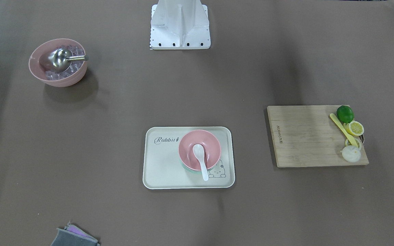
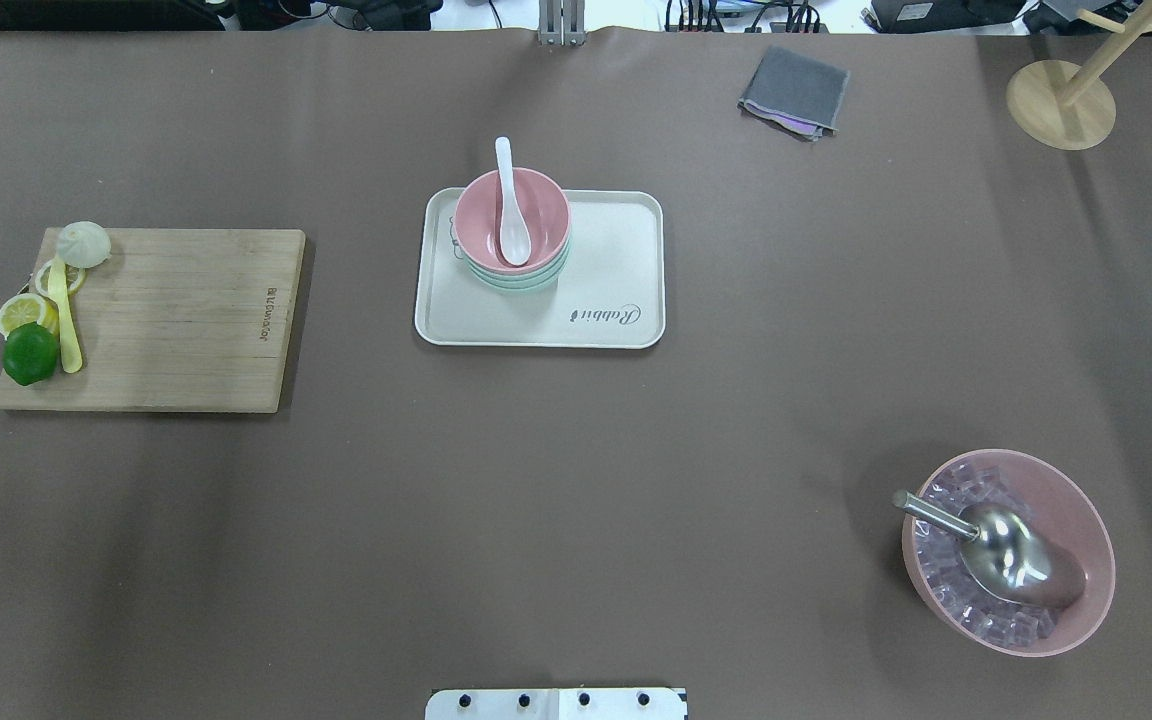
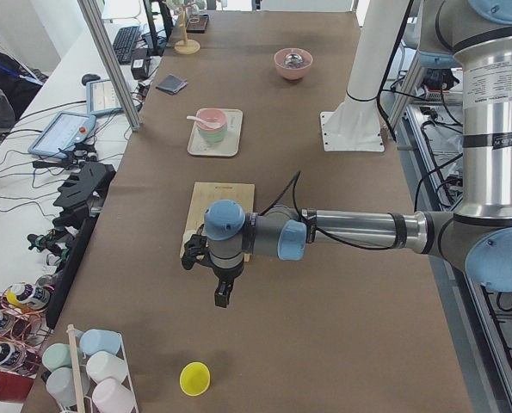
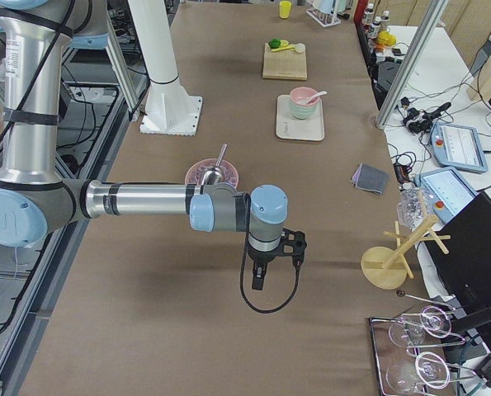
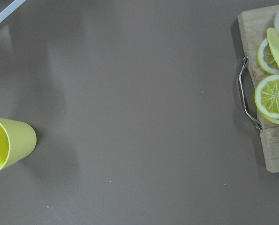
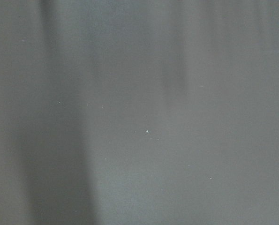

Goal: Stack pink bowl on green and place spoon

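Pink bowl [image 2: 546, 215] sits nested upright on the green bowl [image 2: 514, 286], in the far-left part of the Rabbit tray [image 2: 616, 260] on the brown surface [image 2: 576, 500]. The white spoon [image 2: 508, 200] rests its scoop in that top bowl, with its handle pointing away from the robot over the far rim. The left tool [image 3: 224, 297] and right tool [image 4: 259, 280] hang over the bare surface, well apart from the tray. Whether either is open or closed cannot be told.

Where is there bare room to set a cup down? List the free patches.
Free: the tray's lettered half beside the stacked pink bowl; most of the cutting board; the wide table stretch between tray and ice bowl. Crowded: the board's outer edge, packed with lime, lemon slices and a bun.
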